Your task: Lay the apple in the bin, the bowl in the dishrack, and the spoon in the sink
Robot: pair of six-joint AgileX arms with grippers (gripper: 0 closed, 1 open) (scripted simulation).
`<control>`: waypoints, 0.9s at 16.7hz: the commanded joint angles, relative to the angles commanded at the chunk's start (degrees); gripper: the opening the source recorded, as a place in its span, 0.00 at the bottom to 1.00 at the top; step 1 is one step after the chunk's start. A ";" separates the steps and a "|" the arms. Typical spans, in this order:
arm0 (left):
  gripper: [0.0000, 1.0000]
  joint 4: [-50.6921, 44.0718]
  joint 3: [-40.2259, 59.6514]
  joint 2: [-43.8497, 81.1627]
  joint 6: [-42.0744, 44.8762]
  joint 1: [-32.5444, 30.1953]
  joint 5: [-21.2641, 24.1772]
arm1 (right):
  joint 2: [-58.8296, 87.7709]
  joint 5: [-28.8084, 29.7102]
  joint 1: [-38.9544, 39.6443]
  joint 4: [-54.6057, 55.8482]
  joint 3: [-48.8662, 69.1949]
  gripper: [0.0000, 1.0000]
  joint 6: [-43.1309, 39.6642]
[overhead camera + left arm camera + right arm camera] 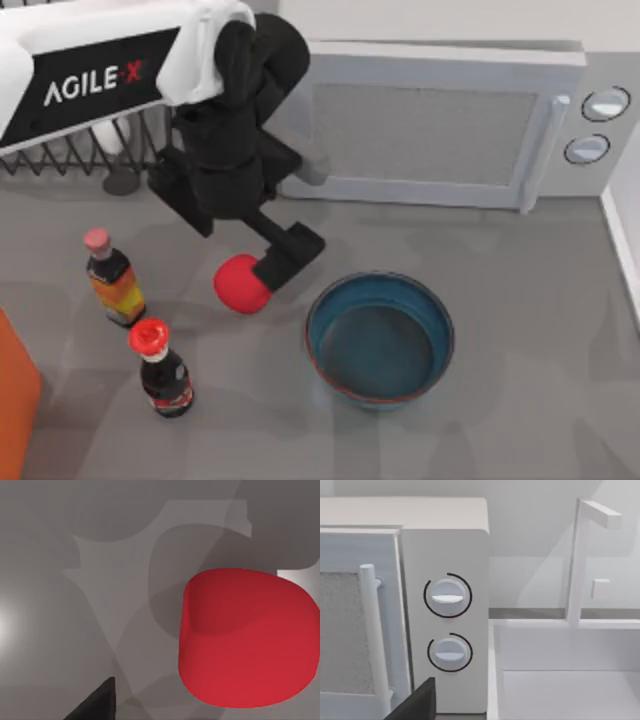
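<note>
The left gripper (268,272) hung low over the grey table (520,400), reaching down from the left arm that crossed the upper left of the top view, and its dark fingers (290,250) were still above the apple (241,284), not touching it. The claw was not clenched on the fruit: one black finger hung above the apple's upper right side, clear of it. In the left wrist view the apple (247,640) was a smooth, matte red lump with a rounded top and a shallow dimple, and a black fingertip (97,705) sat apart from it. The apple was round, with no long axis and no clear heading. It lay on the table left of the bowl (380,338), near it but not touching.

The bowl was wide, round and deep, teal-blue inside, with a thin reddish rim line, standing upright and open upward. Left of the apple stood two bottles: one with a pink cap (112,277), one with a red cap (163,369). The orange bin (15,400) was flat-sided at the left edge. The black wire dishrack (90,150) sat behind the arm, with a pale microwave (440,120) to its right.

The right wrist view faced the microwave's two dials (448,597) and a white sink (570,680) beside it.
</note>
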 joint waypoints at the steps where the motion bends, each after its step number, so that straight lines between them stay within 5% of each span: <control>1: 1.00 0.00 0.00 0.00 0.00 0.00 0.00 | 0.00 0.00 0.00 0.00 0.00 1.00 0.00; 15: 1.00 13.72 -8.40 5.32 0.10 0.03 0.05 | 0.00 0.00 0.00 0.00 0.00 1.00 0.00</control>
